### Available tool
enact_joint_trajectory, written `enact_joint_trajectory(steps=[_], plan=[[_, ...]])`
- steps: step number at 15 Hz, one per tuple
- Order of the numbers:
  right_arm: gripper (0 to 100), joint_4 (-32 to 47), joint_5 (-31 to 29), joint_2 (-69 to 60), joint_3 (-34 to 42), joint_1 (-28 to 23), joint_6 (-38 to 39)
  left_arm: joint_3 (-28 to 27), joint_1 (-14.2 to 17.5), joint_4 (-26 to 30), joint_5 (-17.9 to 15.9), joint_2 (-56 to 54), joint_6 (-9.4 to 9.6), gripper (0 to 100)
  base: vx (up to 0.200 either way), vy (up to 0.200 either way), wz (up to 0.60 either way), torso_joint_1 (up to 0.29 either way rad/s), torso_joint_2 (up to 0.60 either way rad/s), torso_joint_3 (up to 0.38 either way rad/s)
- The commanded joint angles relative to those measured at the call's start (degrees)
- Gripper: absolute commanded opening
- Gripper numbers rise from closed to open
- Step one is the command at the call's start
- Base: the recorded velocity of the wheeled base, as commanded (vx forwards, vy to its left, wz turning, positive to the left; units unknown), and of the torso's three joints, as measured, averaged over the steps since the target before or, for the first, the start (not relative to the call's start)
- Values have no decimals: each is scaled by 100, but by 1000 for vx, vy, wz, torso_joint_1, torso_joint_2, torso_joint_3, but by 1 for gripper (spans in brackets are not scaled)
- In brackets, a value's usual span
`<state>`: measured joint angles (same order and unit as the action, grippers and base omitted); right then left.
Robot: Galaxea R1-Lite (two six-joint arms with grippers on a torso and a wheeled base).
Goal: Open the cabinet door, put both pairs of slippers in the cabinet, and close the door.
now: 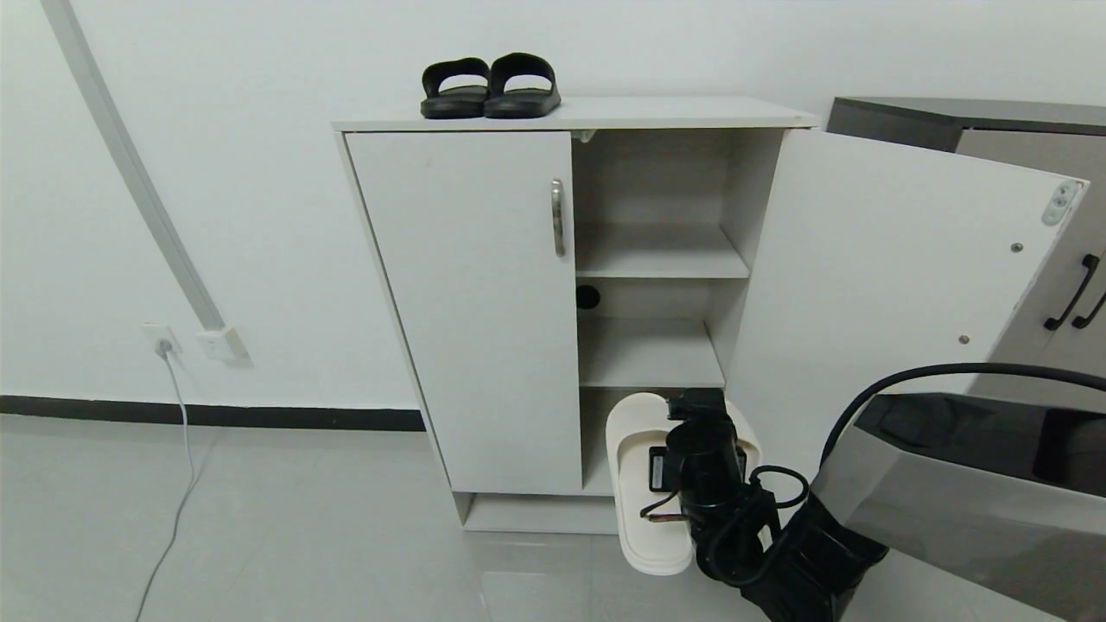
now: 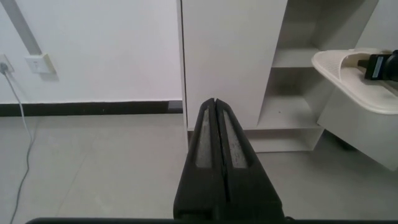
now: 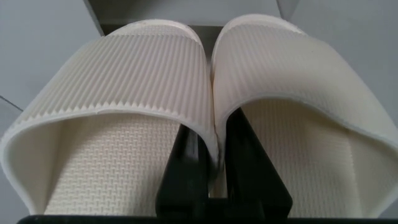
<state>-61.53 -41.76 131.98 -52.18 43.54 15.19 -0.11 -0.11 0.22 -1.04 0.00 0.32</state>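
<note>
Cream slippers (image 1: 644, 484) at the open cabinet (image 1: 462, 311), lowest compartment
Left gripper (image 2: 214, 121) fingers pressed together, empty; black slippers (image 1: 490, 86) wait on top; right gripper (image 3: 214, 158) fingers pinch both cream inner edges, so the pair travels as one

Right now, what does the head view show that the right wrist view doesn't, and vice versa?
Head view only: the black slippers on top of the cabinet, its left door shut, its right door swung open, two shelves inside, and the wall socket with its cable.
Right wrist view only: the ribbed straps of the cream slippers close up, and the right end effector pinching their two inner edges together.
Both: the cream slippers, held as a pair at the cabinet's bottom opening.
</note>
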Motion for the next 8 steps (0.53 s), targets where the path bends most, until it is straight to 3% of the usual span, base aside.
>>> enact_joint_trajectory(steps=[1,8], plan=[[0,0,2,-5,6,5,2,2,2,4,-2,9,3,0,0,0,0,2,7,-110],[0,-17,10,118,-3,-21,2,2,2,13,-2,9,3,0,0,0,0,2,4,-179]])
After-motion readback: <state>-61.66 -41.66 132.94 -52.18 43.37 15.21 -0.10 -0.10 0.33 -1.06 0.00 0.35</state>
